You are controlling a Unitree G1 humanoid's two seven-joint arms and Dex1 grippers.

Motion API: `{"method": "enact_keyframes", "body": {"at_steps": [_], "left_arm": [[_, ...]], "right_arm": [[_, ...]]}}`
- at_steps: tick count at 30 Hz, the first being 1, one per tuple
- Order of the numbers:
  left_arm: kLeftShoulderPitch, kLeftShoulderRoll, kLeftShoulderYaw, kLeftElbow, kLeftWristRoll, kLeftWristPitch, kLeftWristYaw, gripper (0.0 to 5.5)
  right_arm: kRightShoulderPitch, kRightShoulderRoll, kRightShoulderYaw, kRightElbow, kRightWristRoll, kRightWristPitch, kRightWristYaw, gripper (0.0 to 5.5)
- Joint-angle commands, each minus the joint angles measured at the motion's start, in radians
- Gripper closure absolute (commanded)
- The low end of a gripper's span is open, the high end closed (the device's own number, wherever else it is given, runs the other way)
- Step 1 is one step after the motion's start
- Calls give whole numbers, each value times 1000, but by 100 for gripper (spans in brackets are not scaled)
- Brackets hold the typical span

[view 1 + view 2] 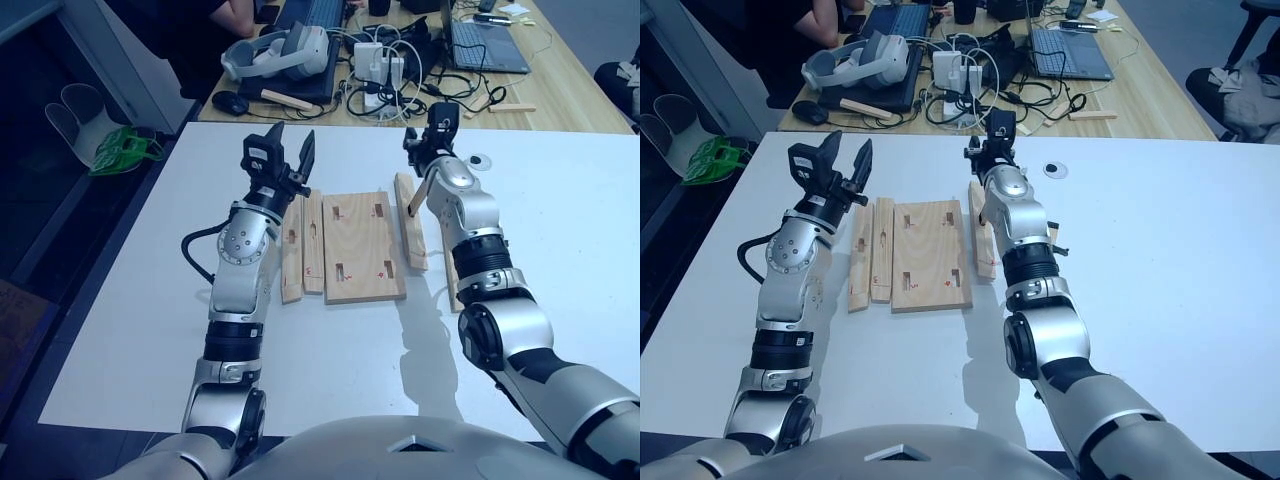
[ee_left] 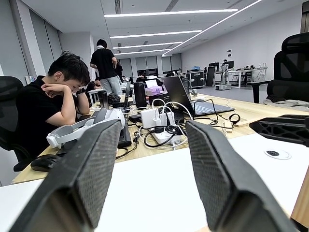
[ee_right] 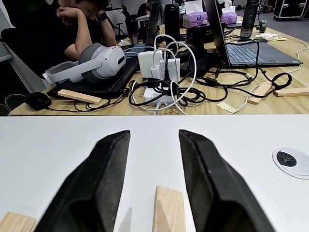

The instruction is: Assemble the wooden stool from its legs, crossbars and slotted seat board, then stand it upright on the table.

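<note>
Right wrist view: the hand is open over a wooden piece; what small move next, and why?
Probably lower the right hand and close on the wooden piece: its open fingers straddle the piece's end without touching, and the seat board lies flat, nothing joined to it.

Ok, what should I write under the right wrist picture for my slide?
The open right hand poised over a wood piece on the table.

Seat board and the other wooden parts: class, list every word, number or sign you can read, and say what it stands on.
No text can be read.
Small red marks beside the slots of the seat board: too small to read.
</note>
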Motion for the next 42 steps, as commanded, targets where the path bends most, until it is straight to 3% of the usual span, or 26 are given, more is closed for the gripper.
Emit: {"method": "enact_keyframes", "body": {"at_steps": [1,6,12,20,32,39,42], "left_arm": [[-12,2,2,4,-1,16,0,303],[-19,4,1,13,1,15,-1,303],[-16,5,3,11,0,15,-2,303],[-18,1,3,15,0,14,1,303],[-21,0,4,26,-1,6,2,303],[-19,0,4,30,-1,1,2,303],[-19,1,6,30,-3,2,2,303]], "right_arm": [[58,11,32,-42,-26,-126,6,363],[92,17,120,-182,-62,-274,80,363],[97,64,109,-286,80,94,170,363],[145,48,35,-312,56,400,-54,363],[157,23,31,-297,-9,453,-143,363],[159,59,-88,-302,26,458,-247,363],[158,52,-52,-301,10,436,-223,363]]}}
